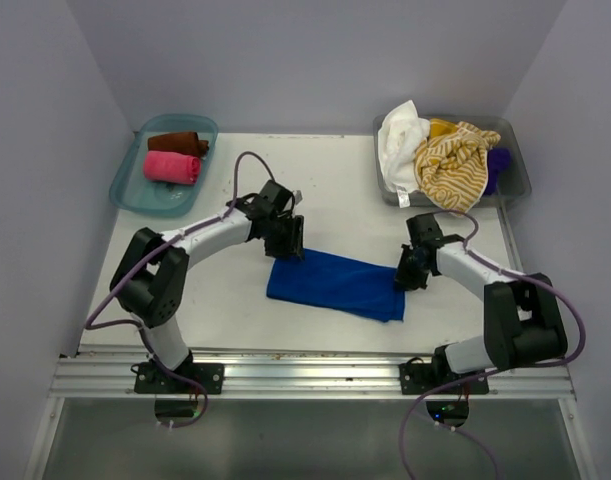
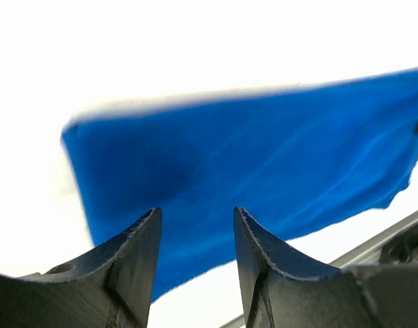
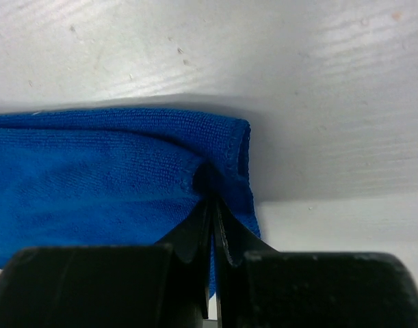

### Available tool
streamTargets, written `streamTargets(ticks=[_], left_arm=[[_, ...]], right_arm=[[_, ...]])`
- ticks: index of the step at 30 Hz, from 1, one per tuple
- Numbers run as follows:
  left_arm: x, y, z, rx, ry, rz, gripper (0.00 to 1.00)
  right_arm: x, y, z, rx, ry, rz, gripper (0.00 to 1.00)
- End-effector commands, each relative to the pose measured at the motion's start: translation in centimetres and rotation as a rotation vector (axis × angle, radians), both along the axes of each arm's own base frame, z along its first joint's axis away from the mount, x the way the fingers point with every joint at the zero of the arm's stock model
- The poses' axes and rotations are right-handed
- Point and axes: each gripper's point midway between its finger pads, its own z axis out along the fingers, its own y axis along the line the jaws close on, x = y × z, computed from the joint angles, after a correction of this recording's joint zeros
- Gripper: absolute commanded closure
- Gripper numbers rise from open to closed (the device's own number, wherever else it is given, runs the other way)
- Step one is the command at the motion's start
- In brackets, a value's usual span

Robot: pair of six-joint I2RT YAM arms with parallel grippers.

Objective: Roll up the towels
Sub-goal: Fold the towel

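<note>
A royal blue towel (image 1: pixel 337 284) lies folded flat on the white table between the arms. My right gripper (image 1: pixel 409 274) is shut on the towel's right end; the right wrist view shows its jaws (image 3: pixel 213 199) pinching the folded blue cloth (image 3: pixel 92 178) at its hemmed edge. My left gripper (image 1: pixel 287 240) is open and empty, just above the towel's left end; in the left wrist view the towel (image 2: pixel 263 171) lies beyond the spread fingers (image 2: pixel 195 213). A pink roll (image 1: pixel 171 166) and a brown roll (image 1: pixel 178 143) lie in the left tray.
A teal tray (image 1: pixel 135 190) stands at the back left. A grey bin (image 1: pixel 515 170) at the back right holds a white towel (image 1: pixel 399 135), a yellow striped towel (image 1: pixel 451 166) and a purple one (image 1: pixel 497 164). Walls enclose three sides; a metal rail runs along the near edge.
</note>
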Motion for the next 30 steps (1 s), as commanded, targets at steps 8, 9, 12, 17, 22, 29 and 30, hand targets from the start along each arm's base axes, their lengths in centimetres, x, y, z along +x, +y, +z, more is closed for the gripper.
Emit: streamTargets(ticks=[8, 9, 12, 17, 22, 29, 30], left_arm=[[-0.4, 4.6, -4.8, 0.202, 0.007, 0.044, 0.53], [-1.2, 5.3, -4.7, 0.209, 0.01, 0.058, 0.53], [-4.7, 8.2, -4.4, 0.244, 0.033, 0.108, 0.52], [-9.3, 8.6, -2.8, 0.156, 0.1, 0.102, 0.51], [-8.9, 8.0, 0.5, 0.105, 0.043, 0.086, 0.47], [-4.3, 4.9, 4.9, 0.025, -0.07, 0.042, 0.45], [-3.1, 4.0, 6.0, 0.003, -0.097, 0.03, 0.45]], right_arm=[[5.6, 4.1, -0.3, -0.183, -0.044, 0.162, 0.97], [6.7, 5.1, 0.5, -0.176, -0.067, 0.174, 0.97], [9.0, 6.8, 0.6, -0.172, -0.081, 0.202, 0.96], [17.0, 9.9, 0.6, -0.195, -0.128, 0.264, 0.96], [22.7, 15.6, 2.5, -0.054, -0.223, 0.339, 0.92], [24.2, 20.7, 11.4, 0.165, -0.437, 0.471, 0.68], [23.2, 21.0, 12.7, 0.203, -0.442, 0.5, 0.68]])
